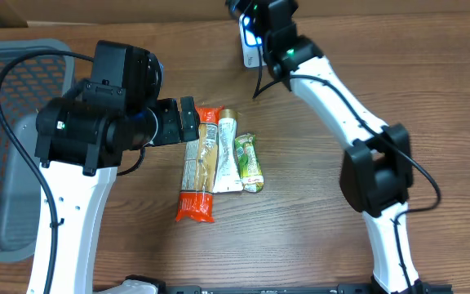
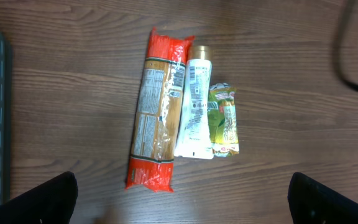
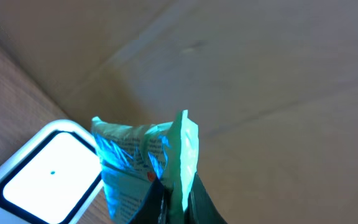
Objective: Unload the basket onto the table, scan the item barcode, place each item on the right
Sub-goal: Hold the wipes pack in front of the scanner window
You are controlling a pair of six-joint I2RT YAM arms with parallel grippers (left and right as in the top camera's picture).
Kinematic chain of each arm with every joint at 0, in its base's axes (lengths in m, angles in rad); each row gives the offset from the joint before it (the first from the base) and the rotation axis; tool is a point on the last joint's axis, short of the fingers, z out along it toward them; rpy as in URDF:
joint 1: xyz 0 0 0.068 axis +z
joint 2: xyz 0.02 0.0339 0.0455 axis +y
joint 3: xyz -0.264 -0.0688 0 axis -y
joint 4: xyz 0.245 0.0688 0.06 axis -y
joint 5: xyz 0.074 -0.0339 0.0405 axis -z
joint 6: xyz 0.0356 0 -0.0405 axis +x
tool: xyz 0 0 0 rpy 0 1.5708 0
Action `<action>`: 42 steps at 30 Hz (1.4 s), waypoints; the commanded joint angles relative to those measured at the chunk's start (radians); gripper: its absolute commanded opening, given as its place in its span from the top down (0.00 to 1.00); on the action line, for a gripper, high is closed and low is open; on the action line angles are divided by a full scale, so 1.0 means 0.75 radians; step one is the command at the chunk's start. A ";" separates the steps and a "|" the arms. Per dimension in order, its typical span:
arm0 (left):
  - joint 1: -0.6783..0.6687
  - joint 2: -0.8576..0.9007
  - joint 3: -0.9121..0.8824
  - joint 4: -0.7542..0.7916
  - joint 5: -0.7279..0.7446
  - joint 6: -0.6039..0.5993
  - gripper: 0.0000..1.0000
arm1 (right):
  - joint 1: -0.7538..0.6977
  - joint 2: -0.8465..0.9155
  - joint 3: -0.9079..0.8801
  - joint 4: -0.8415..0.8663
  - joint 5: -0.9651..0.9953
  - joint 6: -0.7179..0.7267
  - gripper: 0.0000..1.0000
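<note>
My right gripper (image 3: 178, 205) is shut on the edge of a thin green packet (image 3: 135, 162), lit blue. The packet hangs right beside the bright window of the white scanner (image 3: 42, 180). From overhead, this gripper (image 1: 255, 24) sits at the table's far edge above the scanner (image 1: 251, 57). My left gripper (image 2: 182, 199) stands wide open with nothing between its fingers, hovering over the table just short of three items. In the overhead view it (image 1: 188, 120) is at the upper end of the red pasta packet (image 1: 198, 167).
A red pasta packet (image 2: 157, 112), a white tube (image 2: 194, 109) and a small green pouch (image 2: 224, 121) lie side by side. A grey mesh basket (image 1: 6, 139) stands at the left. A cardboard wall (image 3: 260, 93) rises behind the scanner.
</note>
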 commanded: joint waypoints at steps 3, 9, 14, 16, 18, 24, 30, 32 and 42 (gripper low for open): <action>-0.002 0.005 0.020 0.003 -0.004 0.031 0.00 | 0.027 0.084 0.017 0.132 0.066 -0.227 0.96; -0.002 0.005 0.020 0.003 -0.004 0.031 0.01 | 0.027 0.123 0.017 0.217 0.114 -0.297 0.96; -0.002 0.005 0.020 0.003 -0.004 0.031 0.00 | 0.027 0.137 0.017 0.217 0.131 -0.301 0.96; -0.002 0.005 0.020 0.003 -0.004 0.031 0.00 | 0.027 0.138 0.010 0.218 0.133 -0.301 0.96; -0.002 0.005 0.020 0.003 -0.004 0.031 0.00 | 0.027 0.138 -0.004 0.226 0.139 -0.302 0.96; -0.002 0.005 0.020 0.003 -0.004 0.031 0.00 | 0.027 0.138 -0.008 0.226 0.211 -0.301 0.96; -0.002 0.005 0.020 0.003 -0.004 0.031 0.00 | 0.041 0.138 -0.010 0.214 0.269 -0.259 0.96; -0.002 0.005 0.020 0.003 -0.004 0.031 0.00 | 0.051 0.139 -0.011 0.205 0.285 -0.255 0.96; -0.002 0.005 0.020 0.003 -0.004 0.031 0.00 | 0.111 0.214 -0.011 0.301 0.428 -0.257 0.96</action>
